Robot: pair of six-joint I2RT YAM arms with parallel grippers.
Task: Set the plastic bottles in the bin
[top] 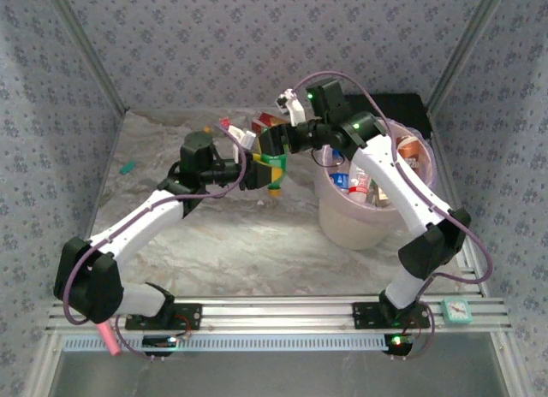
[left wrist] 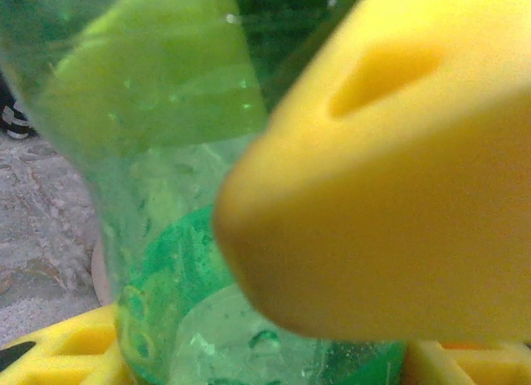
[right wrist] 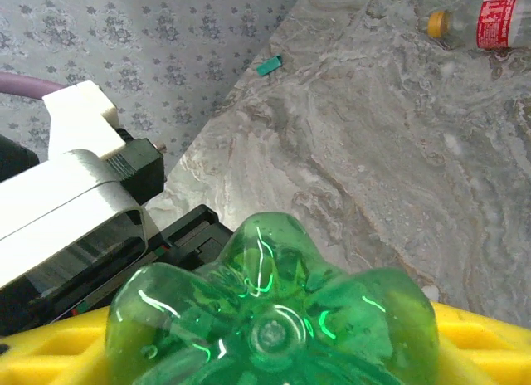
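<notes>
A green plastic bottle (top: 275, 169) with a yellow cap hangs above the table's middle, held between both arms. My left gripper (top: 258, 171) is shut on it from the left. In the left wrist view the bottle (left wrist: 166, 236) sits against a yellow finger (left wrist: 398, 194). My right gripper (top: 279, 145) grips it from above; the bottle's lobed base (right wrist: 274, 319) fills the space between that gripper's yellow fingers (right wrist: 485, 343). The cream bin (top: 342, 234) stands at the right with bottles (top: 360, 185) inside. More bottles (top: 265, 121) lie at the back of the table.
A red-labelled bottle with an orange cap (right wrist: 481, 20) lies on the marbled tabletop. A small teal piece (top: 127, 167) lies at the left by the wall. A black case (top: 398, 102) sits behind the bin. A pink microphone (top: 107, 337) rests by the left base.
</notes>
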